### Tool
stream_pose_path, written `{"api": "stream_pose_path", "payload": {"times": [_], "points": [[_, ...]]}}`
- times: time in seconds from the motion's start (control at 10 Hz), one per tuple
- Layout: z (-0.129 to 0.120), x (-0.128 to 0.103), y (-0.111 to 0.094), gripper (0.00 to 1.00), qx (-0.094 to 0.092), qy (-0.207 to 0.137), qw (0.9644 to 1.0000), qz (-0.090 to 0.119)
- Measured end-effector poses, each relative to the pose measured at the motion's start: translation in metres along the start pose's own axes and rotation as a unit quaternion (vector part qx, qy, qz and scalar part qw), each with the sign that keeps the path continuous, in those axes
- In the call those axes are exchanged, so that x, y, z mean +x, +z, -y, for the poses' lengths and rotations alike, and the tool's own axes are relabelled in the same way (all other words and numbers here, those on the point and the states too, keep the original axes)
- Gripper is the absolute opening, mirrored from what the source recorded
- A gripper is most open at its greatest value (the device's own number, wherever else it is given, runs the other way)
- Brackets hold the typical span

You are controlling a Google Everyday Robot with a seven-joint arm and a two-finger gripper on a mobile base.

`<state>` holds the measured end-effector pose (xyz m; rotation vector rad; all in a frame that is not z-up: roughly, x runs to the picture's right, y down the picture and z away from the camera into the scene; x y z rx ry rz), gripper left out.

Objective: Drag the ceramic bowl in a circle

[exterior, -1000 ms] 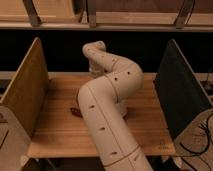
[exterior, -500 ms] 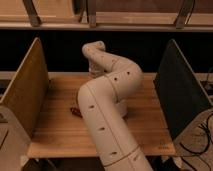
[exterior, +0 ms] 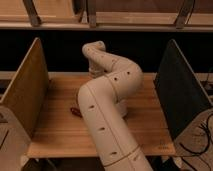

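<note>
My cream arm (exterior: 107, 107) reaches from the near edge across the wooden table (exterior: 55, 132), bends at the right and curls back toward the far middle. My gripper is hidden behind the arm's far links near the back of the table. The ceramic bowl is hidden, with no orange-red bowl showing anywhere. A small dark red spoon-like piece (exterior: 75, 111) lies on the table just left of the arm.
A tan wooden panel (exterior: 25, 92) stands along the table's left side and a dark panel (exterior: 180, 90) along its right. A shelf rail (exterior: 105, 22) runs across the back above a dark gap. Cables (exterior: 200, 142) hang at the lower right.
</note>
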<state>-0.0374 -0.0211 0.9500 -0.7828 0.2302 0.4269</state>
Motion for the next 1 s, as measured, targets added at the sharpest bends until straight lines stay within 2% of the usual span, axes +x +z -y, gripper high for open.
{"api": "stream_pose_path", "payload": {"times": [0.1, 0.5, 0.7, 0.8, 1.0], "points": [[0.0, 0.0001, 0.0, 0.15, 0.0, 0.0, 1.0, 0.0], [0.0002, 0.0003, 0.0, 0.58, 0.0, 0.0, 1.0, 0.0], [0.0002, 0.0004, 0.0, 0.75, 0.0, 0.0, 1.0, 0.0], [0.0002, 0.0004, 0.0, 0.8, 0.0, 0.0, 1.0, 0.0], [0.0002, 0.0004, 0.0, 0.8, 0.0, 0.0, 1.0, 0.0]]}}
